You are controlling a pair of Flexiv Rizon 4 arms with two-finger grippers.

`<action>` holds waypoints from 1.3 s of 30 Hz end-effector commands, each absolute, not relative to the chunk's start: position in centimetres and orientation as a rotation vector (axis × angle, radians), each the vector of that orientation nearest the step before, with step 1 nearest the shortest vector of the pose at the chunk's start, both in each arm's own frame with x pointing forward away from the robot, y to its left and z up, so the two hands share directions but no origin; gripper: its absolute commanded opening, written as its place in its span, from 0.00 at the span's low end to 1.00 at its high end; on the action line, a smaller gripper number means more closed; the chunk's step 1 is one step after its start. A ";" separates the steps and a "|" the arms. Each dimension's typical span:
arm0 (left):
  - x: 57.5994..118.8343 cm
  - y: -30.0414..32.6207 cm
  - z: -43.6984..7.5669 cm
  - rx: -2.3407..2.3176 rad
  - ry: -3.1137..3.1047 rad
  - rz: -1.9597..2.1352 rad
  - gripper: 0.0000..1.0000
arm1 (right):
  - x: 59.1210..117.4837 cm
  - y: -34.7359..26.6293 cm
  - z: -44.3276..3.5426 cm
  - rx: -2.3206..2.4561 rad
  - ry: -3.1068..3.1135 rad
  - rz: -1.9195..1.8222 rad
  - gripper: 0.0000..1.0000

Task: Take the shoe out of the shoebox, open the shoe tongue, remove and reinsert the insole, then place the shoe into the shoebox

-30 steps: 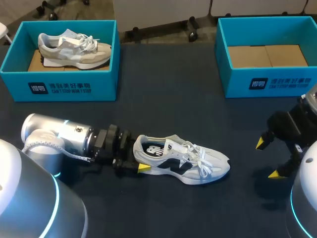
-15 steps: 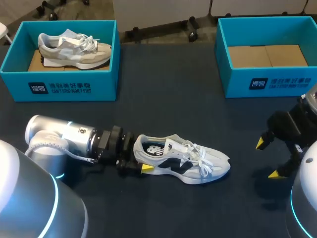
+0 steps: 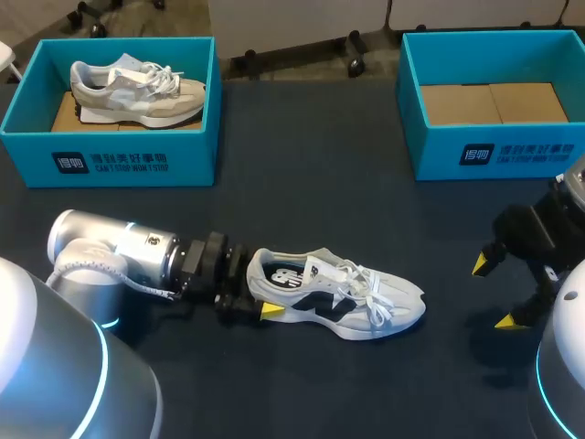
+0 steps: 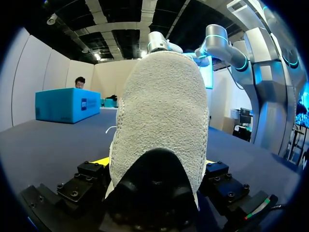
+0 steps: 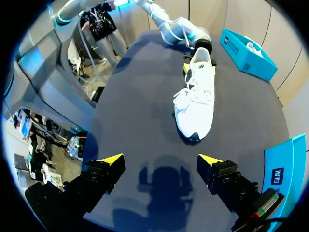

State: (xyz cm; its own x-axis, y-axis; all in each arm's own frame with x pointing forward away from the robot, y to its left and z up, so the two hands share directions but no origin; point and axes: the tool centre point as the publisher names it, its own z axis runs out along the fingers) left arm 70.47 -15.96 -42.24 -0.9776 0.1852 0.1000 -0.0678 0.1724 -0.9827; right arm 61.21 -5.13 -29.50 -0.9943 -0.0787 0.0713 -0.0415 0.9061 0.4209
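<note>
Here, the white shoe (image 3: 338, 297) lies on its sole on the dark tabletop (image 3: 320, 183), out of both boxes, with its toe pointing toward my right arm's side and its laces loose over the tongue. The left claw (image 3: 260, 293) comes in low along the tabletop and has the shoe by the heel. In the left wrist view the grey heel (image 4: 159, 121) fills the gap between the two fingers, which press on it from either side, so the left claw (image 4: 157, 164) is closed on the shoe. One yellow tip (image 3: 271, 309) shows at the near side of the heel in the head view.

The right claw (image 3: 492, 293) hangs near the tabletop's right edge, well apart from the shoe. Its fingers are spread wide and hold nothing. In the right wrist view the right claw (image 5: 158, 159) has only bare tabletop between its tips, and the shoe (image 5: 198, 96) lies ahead of it, toe nearest.

The left shoebox (image 3: 137, 163) at the far left holds a beige shoe (image 3: 137, 90). The right shoebox (image 3: 494, 151) at the far right shows only its brown cardboard floor.
</note>
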 end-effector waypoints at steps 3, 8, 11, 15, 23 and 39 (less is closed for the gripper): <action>70.5 -16.2 -42.5 -0.116 -2.244 1.900 0.00 | 61.2 -5.1 -29.6 0.094 -2.984 -0.652 1.00; 70.5 -16.2 -42.5 -0.116 -2.244 1.900 0.00 | 62.2 -4.2 -28.7 -0.067 -2.989 -0.633 1.00; 70.5 -16.2 -42.5 -0.116 -2.244 1.900 0.00 | 63.1 -2.7 -27.9 -0.398 -2.973 -0.607 1.00; 70.5 -16.2 -42.5 -0.116 -2.244 1.900 0.00 | 63.4 -0.9 -27.3 -0.701 -2.952 -0.552 1.00; 70.5 -16.2 -42.5 -0.116 -2.244 1.900 0.00 | 62.4 3.8 -25.5 -1.301 -2.819 -0.387 1.00; 70.5 -16.2 -42.5 -0.116 -2.244 1.900 0.00 | 61.3 5.8 -24.3 -1.529 -2.783 -0.265 1.00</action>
State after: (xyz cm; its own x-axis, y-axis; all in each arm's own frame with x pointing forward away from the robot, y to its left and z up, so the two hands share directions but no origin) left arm 70.47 -15.98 -42.23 -0.9775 0.1859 0.1001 -0.0679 0.1723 -0.9827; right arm 61.24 5.26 -24.45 -0.5896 0.8011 0.1032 0.8022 0.5659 0.1901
